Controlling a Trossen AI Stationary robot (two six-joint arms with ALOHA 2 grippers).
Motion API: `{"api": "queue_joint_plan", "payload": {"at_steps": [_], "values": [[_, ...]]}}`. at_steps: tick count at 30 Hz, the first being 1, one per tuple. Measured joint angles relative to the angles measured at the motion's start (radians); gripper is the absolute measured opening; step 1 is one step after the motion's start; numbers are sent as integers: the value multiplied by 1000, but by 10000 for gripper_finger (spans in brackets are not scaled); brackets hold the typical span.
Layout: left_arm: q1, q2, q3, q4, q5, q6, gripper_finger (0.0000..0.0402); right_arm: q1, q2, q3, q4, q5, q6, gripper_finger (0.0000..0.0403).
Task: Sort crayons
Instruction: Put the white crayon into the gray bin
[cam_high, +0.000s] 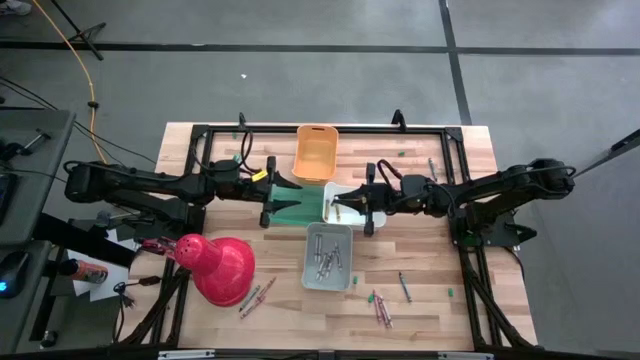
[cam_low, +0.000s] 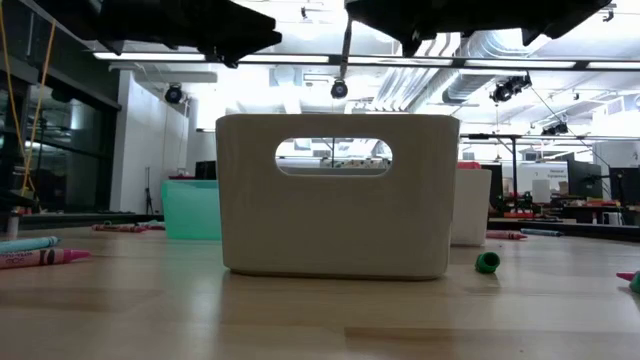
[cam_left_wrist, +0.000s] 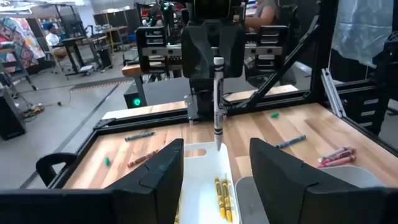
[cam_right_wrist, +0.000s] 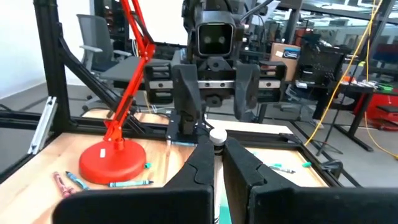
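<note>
My right gripper (cam_high: 337, 206) is shut on a grey crayon (cam_left_wrist: 217, 106), which hangs above the white bin (cam_high: 372, 210). Yellow crayons (cam_left_wrist: 222, 198) lie in that bin. My left gripper (cam_left_wrist: 214, 180) is open and empty over the green bin (cam_high: 297, 208), facing the right gripper. The grey bin (cam_high: 328, 256) near the table's near edge holds several crayons. The orange bin (cam_high: 315, 152) stands at the far side. Loose crayons lie on the table at the near left (cam_high: 256, 298) and near right (cam_high: 381, 306). My right gripper pinches the grey crayon's upper end (cam_right_wrist: 217, 135) between its two fingers. The fingers come about level from the table's right and lie across the crayon. The crayon hangs upright below the fingers, its lower tip (cam_left_wrist: 218, 146) clear above the white bin.
A red lamp (cam_high: 217, 266) lies at the near left of the table. A black frame (cam_high: 450, 135) runs around the work area. More loose crayons lie at the right (cam_high: 404, 287) and far right (cam_high: 432, 168). Small green bits (cam_low: 487, 262) lie on the wood.
</note>
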Motion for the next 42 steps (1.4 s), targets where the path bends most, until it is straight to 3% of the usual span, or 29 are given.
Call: {"api": "queue_joint_plan", "payload": {"at_steps": [42], "values": [[0, -1, 1, 19, 0, 0, 170, -1, 39, -1, 17, 5, 0, 0]]}}
